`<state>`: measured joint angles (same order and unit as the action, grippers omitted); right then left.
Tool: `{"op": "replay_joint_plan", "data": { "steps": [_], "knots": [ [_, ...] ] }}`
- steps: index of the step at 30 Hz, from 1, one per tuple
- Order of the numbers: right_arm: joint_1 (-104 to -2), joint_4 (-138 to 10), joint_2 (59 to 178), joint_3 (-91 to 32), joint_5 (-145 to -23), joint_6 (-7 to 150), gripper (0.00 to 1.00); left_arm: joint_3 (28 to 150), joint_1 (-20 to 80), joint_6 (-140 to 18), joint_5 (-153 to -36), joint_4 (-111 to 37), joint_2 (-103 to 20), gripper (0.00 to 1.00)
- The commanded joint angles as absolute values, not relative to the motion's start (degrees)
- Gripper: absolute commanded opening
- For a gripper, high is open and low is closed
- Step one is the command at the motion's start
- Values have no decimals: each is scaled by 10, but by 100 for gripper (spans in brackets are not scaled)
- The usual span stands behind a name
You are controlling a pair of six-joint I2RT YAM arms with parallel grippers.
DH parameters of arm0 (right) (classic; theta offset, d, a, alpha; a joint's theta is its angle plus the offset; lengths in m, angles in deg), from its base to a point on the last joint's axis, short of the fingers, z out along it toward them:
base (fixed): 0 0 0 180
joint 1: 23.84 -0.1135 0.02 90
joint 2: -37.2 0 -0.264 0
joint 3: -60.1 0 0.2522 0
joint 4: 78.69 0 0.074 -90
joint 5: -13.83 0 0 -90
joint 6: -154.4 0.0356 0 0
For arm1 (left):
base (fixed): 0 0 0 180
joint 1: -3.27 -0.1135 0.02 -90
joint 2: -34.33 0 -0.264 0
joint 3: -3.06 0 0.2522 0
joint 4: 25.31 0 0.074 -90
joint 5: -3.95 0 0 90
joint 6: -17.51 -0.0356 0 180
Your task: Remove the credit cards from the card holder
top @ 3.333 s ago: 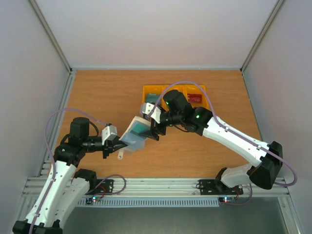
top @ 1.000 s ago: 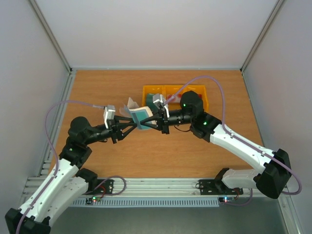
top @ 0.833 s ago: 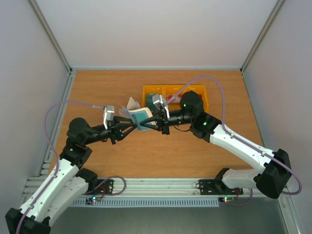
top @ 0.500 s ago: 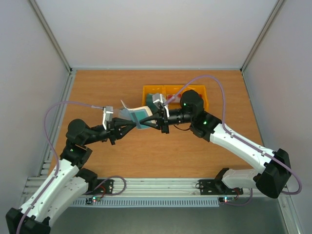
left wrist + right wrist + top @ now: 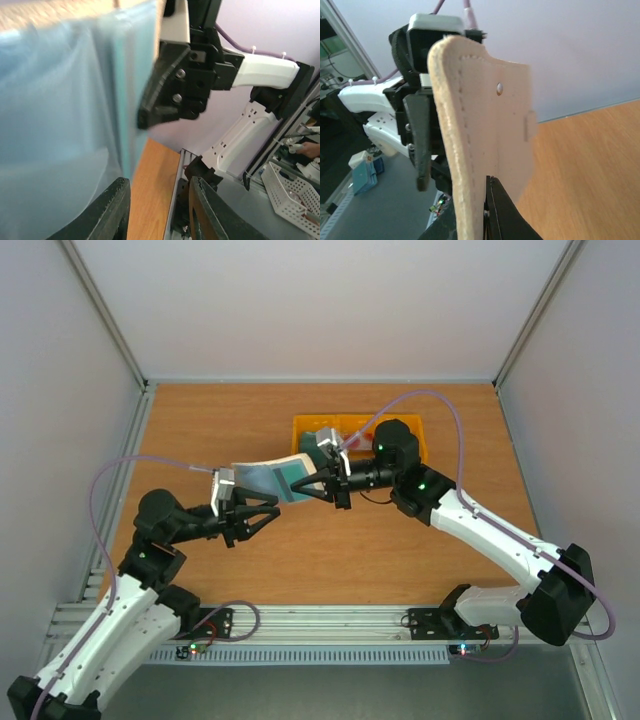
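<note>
The right claw (image 5: 325, 487) is clamped on one end of the card holder (image 5: 268, 478) and carries it in the air above the middle of the counter (image 5: 220, 430), just in front of the yellow tray (image 5: 300, 422). The holder hangs spread open, its free end reaching toward the left arm. From above, its translucent grey-blue inside faces up, and a teal card (image 5: 291, 472) shows through the pocket near the right claw.

In the right wrist view the holder's cream-beige outside fills the centre, with a stitched edge, a small round stud and a short tab on its side. The holder sits against one black finger (image 5: 501, 212) at the bottom.

The left claw (image 5: 268, 518) stands partly open, just beside the holder's free end and gripping nothing. Its wrist view shows the blue pocket close ahead, though contact cannot be judged.
</note>
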<state>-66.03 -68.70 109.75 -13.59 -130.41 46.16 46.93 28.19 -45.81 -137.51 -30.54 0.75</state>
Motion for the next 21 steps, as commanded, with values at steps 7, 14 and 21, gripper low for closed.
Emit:
{"op": "replay_joint_plan", "data": {
  "steps": [7, 14, 21],
  "knots": [
    [-646, -682, 1088, -152, -1220, 488, 1, 449, 299, -505, -1431, -275, 13, 33],
    [-646, -668, 1093, -157, -1240, 480, 1, 460, 299, -416, -1343, -188, -14, 48],
    [-647, -716, 1092, -151, -1357, 500, 1, 459, 283, -340, -1265, -211, -31, 45]
  ]
}}
